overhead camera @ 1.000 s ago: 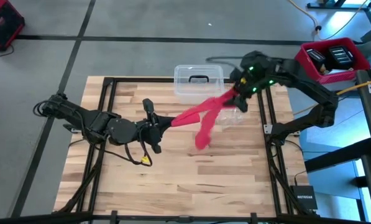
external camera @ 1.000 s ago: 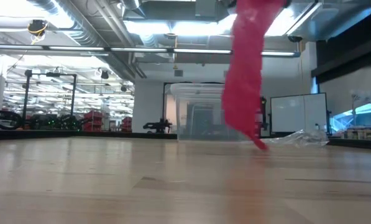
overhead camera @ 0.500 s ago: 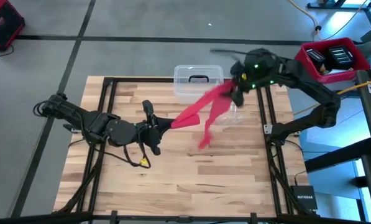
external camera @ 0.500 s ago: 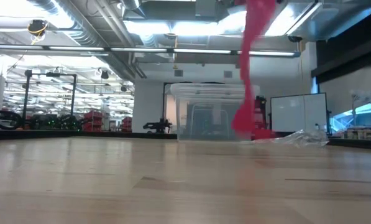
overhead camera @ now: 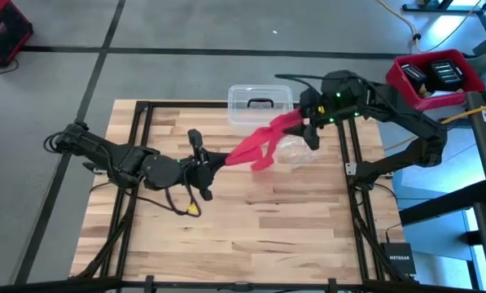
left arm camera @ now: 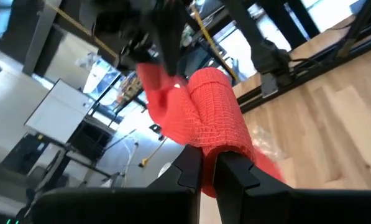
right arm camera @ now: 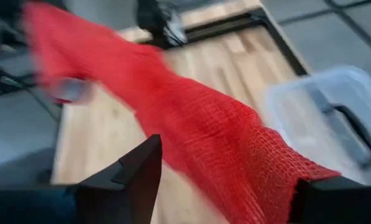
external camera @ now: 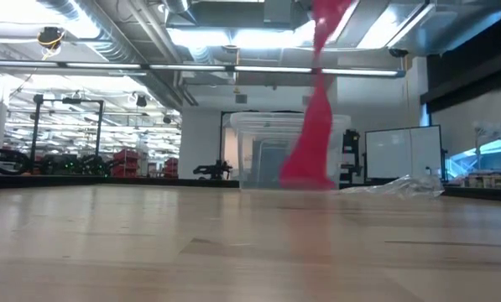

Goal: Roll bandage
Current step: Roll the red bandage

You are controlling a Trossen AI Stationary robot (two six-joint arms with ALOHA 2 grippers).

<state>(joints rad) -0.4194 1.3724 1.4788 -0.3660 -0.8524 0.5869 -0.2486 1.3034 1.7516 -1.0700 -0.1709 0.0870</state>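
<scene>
The bright red bandage (overhead camera: 263,142) spans the air between both grippers at the table's far middle. My left gripper (overhead camera: 220,160) is shut on its left end. From there the strip rises to my right gripper (overhead camera: 306,126), which stands open beside the clear box. A loose end (overhead camera: 263,163) hangs back down from the right gripper. In the low view this end (external camera: 309,159) hangs low in front of the box; whether it touches the table I cannot tell. My left gripper pinches the bandage's end (left arm camera: 215,155) between its two fingers (left arm camera: 191,171), coming nearly level from the table's left. Just past the fingertips the strip looks like a thick wrapped band (left arm camera: 216,112), lifted clear of the table. My right gripper has the strip (right arm camera: 235,155) lying in the gap between its wide-apart fingers, with one edge (right arm camera: 294,180) beside the inner side of one finger (right arm camera: 334,199). The fingers slant down from the far right. What bears the strip lies below the picture's edge.
A clear plastic box with a dark handle (overhead camera: 259,106) stands at the far edge, behind the bandage. A crinkled clear wrapper (overhead camera: 301,153) lies on the wood under the right gripper. A red bin (overhead camera: 438,75) sits beyond the table's right side. The near half of the table is bare wood (overhead camera: 251,236).
My right gripper has turned at the wrist while staying near the box. The bandage's hanging end has swung toward the table's left and shows shorter from above. The stretch between the two grippers stays raised.
</scene>
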